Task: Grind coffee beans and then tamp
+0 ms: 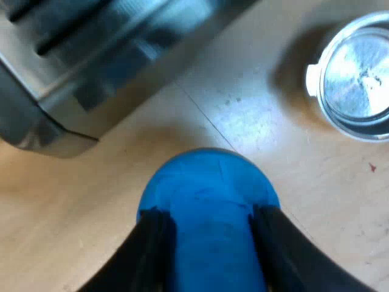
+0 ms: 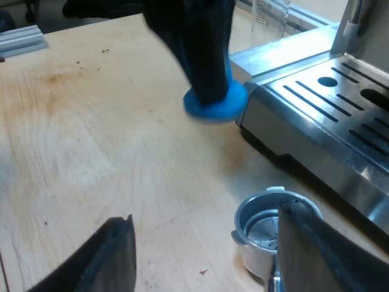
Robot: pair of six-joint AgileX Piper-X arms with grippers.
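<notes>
Blue tamper (image 1: 206, 182) is clamped in my left gripper (image 1: 209, 243); my right gripper (image 2: 205, 216) stands wide by the empty-looking holder (image 2: 254, 249): grinding and tamping remain.

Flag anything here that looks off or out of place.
The metal holder lies loose on the table near the espresso machine, its basket bare, shiny metal with a few dark specks at most, yet the left gripper is clamped on the blue tamper. No grounds to tamp. A faint brown stain marks the table.
</notes>
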